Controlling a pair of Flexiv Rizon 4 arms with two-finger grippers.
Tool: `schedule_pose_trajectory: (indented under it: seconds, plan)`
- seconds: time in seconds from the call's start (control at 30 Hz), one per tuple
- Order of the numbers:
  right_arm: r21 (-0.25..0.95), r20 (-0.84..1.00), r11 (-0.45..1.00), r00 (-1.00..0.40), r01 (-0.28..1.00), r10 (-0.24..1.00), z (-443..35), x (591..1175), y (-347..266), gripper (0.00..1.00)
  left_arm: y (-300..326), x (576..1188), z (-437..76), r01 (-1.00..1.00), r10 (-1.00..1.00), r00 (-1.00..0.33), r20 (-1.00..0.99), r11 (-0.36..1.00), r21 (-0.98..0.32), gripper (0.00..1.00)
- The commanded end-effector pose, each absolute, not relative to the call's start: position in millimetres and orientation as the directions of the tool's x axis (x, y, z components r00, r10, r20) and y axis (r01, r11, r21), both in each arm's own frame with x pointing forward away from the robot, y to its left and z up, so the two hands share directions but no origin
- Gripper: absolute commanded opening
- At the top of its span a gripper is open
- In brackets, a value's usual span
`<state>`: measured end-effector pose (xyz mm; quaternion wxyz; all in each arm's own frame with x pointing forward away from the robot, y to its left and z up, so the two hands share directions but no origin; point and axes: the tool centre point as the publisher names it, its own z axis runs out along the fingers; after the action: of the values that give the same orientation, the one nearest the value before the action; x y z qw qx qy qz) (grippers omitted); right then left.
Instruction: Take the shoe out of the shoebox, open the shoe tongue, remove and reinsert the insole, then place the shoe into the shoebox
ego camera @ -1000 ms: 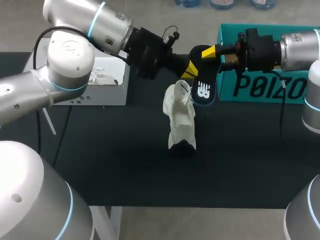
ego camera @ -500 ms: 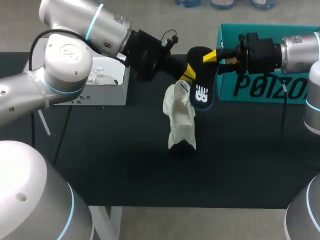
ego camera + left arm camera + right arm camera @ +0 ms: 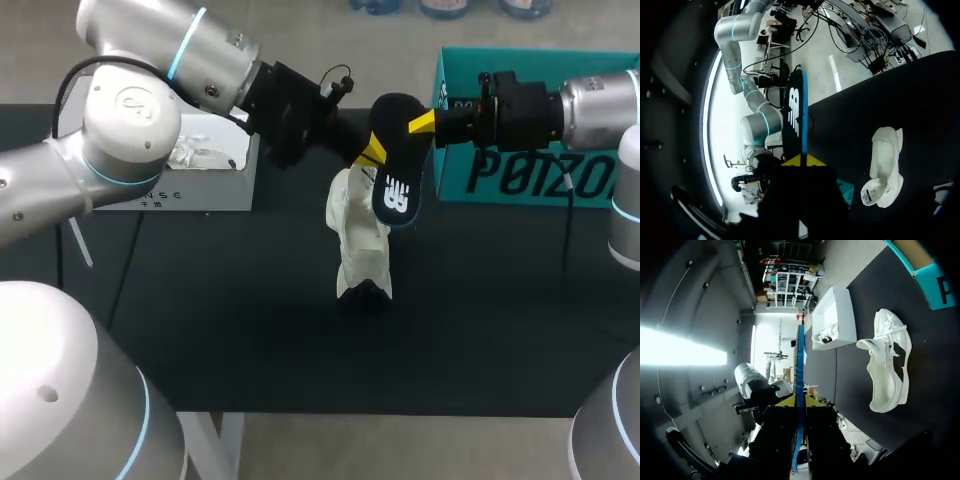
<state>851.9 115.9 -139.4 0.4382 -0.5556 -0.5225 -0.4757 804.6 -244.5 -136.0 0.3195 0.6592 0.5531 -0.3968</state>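
Above the white shoe [image 3: 360, 240] resting on the table [image 3: 250, 330], the left pincer [image 3: 372, 150] and right pincer [image 3: 422, 122] each clamp the dark insole [image 3: 395, 190], so reinsertion appears in hand, and the next move calls for steering its lower end into the shoe's opening.

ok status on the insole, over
Left gripper and right gripper both shut on insole. Insole out, held up beside shoe. Nothing between them.
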Motion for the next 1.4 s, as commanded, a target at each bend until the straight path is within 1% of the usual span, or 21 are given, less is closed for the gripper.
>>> schedule_pose_trajectory:
  seconds: [0.03,0.07,0.1,0.17,0.27,0.4,0.57,0.7,0.8,0.83,1.0,1.13,1.2,1.33,1.4]
  plan:
    - [0.012,0.987,-0.066,-0.001,0.998,0.162,-139.0,853.7,118.5,0.00,-245.4,806.2,-136.9,0.982,0.480,0.078,-0.874,-0.188,-0.015,0.00]
    - [0.013,0.987,-0.067,-0.002,0.998,0.161,-138.8,853.7,118.6,0.00,-245.5,806.3,-137.0,0.982,0.481,0.079,-0.873,-0.188,-0.015,0.43]
    - [0.013,0.987,-0.067,-0.003,0.998,0.160,-138.7,853.7,118.6,0.00,-245.3,807.2,-137.0,0.982,0.490,0.079,-0.868,-0.188,-0.017,1.00]
    - [0.014,0.987,-0.067,-0.003,0.998,0.161,-138.8,853.8,118.6,0.00,-241.9,809.1,-135.9,0.982,0.513,0.072,-0.855,-0.187,-0.030,1.00]
    - [0.012,0.986,-0.065,-0.001,0.998,0.164,-142.3,854.4,119.0,0.00,-231.3,813.4,-129.3,0.983,0.599,0.046,-0.799,-0.170,-0.071,1.00]
    - [0.009,0.983,-0.070,0.005,0.998,0.186,-149.1,856.0,120.1,0.00,-218.9,820.0,-117.6,0.983,0.718,-0.013,-0.696,-0.117,-0.138,1.00]
    - [0.025,0.966,-0.084,-0.003,0.996,0.260,-157.3,858.7,122.9,0.00,-210.7,831.5,-103.3,0.982,0.816,-0.008,-0.578,-0.103,-0.158,1.00]
    - [0.027,0.959,-0.089,0.000,0.996,0.283,-163.3,862.1,124.1,0.00,-208.6,835.5,-91.1,0.980,0.877,-0.017,-0.480,-0.081,-0.183,1.00]
    - [0.022,0.958,-0.087,0.004,0.996,0.286,-166.2,864.9,125.8,0.00,-211.9,842.7,-87.6,0.981,0.882,0.046,-0.468,-0.128,-0.145,1.00]
    - [0.013,0.959,-0.079,0.010,0.997,0.283,-167.3,866.1,127.3,0.00,-212.8,846.1,-86.2,0.979,0.894,0.081,-0.440,-0.155,-0.134,1.00]
    - [0.010,0.966,-0.067,0.007,0.998,0.258,-166.1,870.1,130.7,0.00,-212.9,856.4,-85.2,0.977,0.922,0.163,-0.351,-0.200,-0.072,1.00]
    - [0.013,0.969,-0.075,0.006,0.997,0.249,-163.6,873.4,130.8,0.00,-213.6,855.2,-80.7,0.991,0.954,0.097,-0.283,-0.120,-0.065,1.00]
    - [0.015,0.969,-0.078,0.005,0.997,0.248,-163.0,874.9,132.7,0.00,-214.3,854.8,-77.7,0.996,0.967,0.043,-0.253,-0.061,-0.064,1.00]
    - [0.027,0.967,-0.077,-0.006,0.997,0.255,-162.5,876.0,137.8,0.00,-218.1,858.4,-72.0,0.997,0.976,0.026,-0.215,-0.041,-0.066,1.00]
    - [0.030,0.968,-0.077,-0.009,0.997,0.251,-162.0,876.4,138.7,0.00,-218.8,862.7,-70.2,0.997,0.983,0.039,-0.182,-0.050,-0.055,1.00]
